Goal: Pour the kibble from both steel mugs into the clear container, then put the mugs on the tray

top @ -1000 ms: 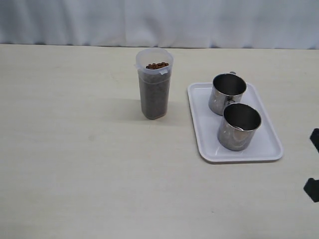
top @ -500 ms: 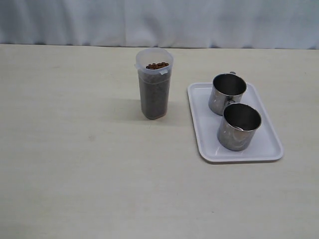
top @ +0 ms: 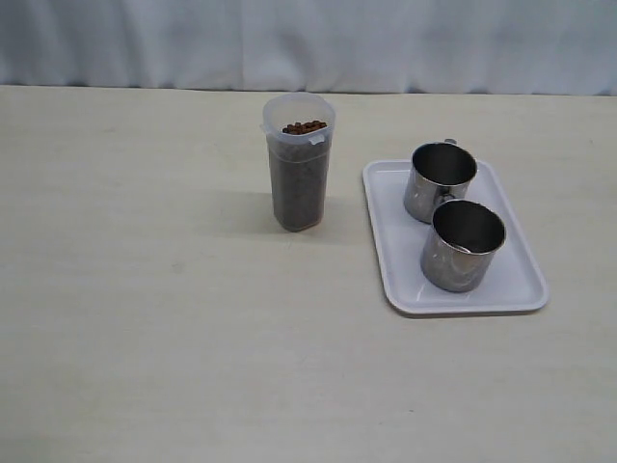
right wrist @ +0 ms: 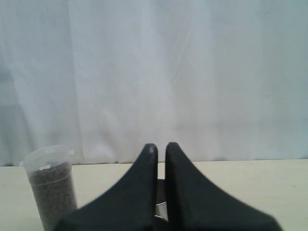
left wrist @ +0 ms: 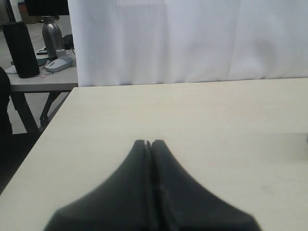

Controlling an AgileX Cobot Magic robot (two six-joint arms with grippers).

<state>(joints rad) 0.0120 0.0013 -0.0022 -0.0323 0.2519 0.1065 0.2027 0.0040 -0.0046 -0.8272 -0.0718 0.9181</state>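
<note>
- Since both steel mugs (top: 463, 244) stand mouth-up on the tray (top: 397, 280), looking empty, and the kibble (top: 304, 127) fills the clear container (top: 299, 183), I judge the task done; my best move is to touch nothing.
- My left hand (left wrist: 148, 143) and right hand (right wrist: 160, 147) are each closed tight on nothing.
- The container stands upright near the tabletop's (top: 145, 318) far edge, long axis vertical, mouth up, just off a far corner of the tray.
</note>
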